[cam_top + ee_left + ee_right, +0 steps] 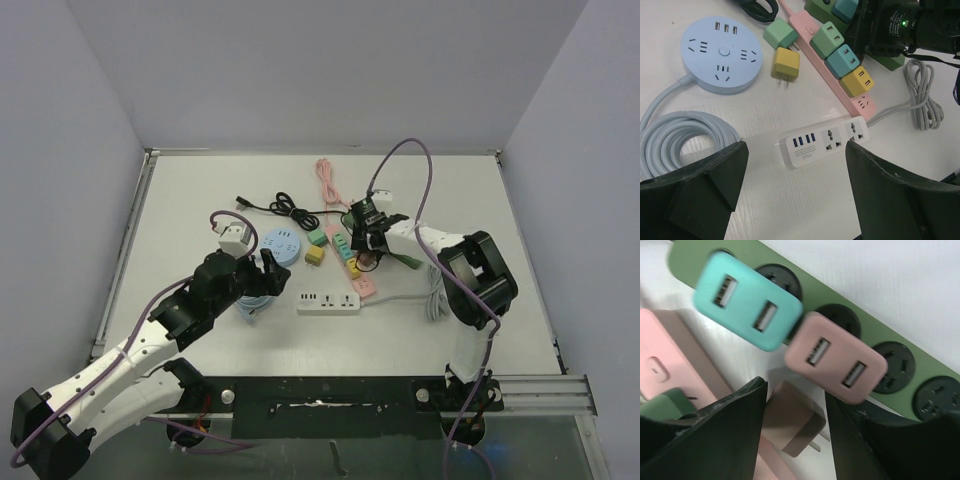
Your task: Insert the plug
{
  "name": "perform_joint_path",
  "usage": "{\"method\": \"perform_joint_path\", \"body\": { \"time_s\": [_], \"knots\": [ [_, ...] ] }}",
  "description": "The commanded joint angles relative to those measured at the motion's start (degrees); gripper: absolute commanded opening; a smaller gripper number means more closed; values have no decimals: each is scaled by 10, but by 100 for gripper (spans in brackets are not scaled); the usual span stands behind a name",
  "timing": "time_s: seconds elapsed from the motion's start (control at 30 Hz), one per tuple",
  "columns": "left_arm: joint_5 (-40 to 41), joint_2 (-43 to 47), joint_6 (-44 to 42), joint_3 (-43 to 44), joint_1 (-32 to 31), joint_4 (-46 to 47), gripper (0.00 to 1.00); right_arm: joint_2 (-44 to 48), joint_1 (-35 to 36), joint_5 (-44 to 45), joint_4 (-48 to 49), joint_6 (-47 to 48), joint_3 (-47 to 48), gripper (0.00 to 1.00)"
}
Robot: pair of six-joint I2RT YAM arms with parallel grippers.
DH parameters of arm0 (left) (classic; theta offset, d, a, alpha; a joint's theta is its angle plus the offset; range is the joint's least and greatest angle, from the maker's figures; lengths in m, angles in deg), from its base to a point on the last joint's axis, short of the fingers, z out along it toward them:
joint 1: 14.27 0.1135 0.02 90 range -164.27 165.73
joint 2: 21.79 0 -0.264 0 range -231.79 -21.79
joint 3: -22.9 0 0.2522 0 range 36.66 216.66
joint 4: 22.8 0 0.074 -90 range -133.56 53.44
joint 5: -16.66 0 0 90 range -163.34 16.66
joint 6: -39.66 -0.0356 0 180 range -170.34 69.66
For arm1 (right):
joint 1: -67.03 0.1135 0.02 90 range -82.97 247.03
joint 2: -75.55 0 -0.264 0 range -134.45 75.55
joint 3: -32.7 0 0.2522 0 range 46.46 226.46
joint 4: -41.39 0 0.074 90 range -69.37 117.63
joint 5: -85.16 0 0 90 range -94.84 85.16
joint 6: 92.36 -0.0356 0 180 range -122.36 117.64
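Observation:
A loose dusky-pink plug (pixel 790 425) lies on the table, prongs pointing to the lower right. My right gripper (pixel 795 389) is open and straddles it: the left finger is at its side and a small gap shows at the right finger. Just beyond, a pink plug (pixel 836 357) and a teal plug (pixel 747 301) sit in the green power strip (pixel 865 305). In the top view the right gripper (pixel 360 232) hovers over the strips. My left gripper (pixel 796 150) stands wide open and empty facing the white power strip (pixel 822 142).
A pink strip (pixel 810 47) carries green, teal and yellow plugs. Loose green (pixel 781 34) and yellow (pixel 785 63) plugs lie beside a round blue socket hub (pixel 722 52) with its coiled cable (pixel 680 132). A grey cable bundle (pixel 925 100) lies at the right, black and pink cords (pixel 290 207) at the back.

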Motion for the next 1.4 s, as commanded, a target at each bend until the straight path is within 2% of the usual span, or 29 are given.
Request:
{"method": "perform_joint_path", "body": {
  "time_s": [0.0, 0.27, 0.5, 0.6, 0.87, 1.17, 1.23, 1.3, 1.37],
  "knots": [
    [-7, 12, -5, 15, 4, 42, 77, 49, 10, 81, -69, 4, 4, 50],
    [-13, 8, -14, 9, 4, 61, 77, 127, 9, -4, -78, 10, -78, 55],
    [-21, 4, -19, 6, 5, 62, 77, 130, 4, -91, -38, 48, -105, 67],
    [-21, 7, -21, 5, 5, 59, 77, 122, -2, -93, -34, 67, -103, 68],
    [-18, 16, -25, 0, 6, 58, 77, 108, -35, -87, -30, 122, -107, 58],
    [-18, 10, -25, 0, 6, 62, 78, 92, -39, -124, -22, 121, -113, 58],
    [-16, 10, -25, -1, 6, 62, 81, 92, -40, -122, -19, 107, -117, 53],
    [-16, 11, -24, -3, 6, 64, 82, 98, -42, -118, -10, 89, -123, 40],
    [-15, 11, -22, -4, 6, 71, 82, 110, -41, -105, 2, 58, -131, 34]
  ]
}}
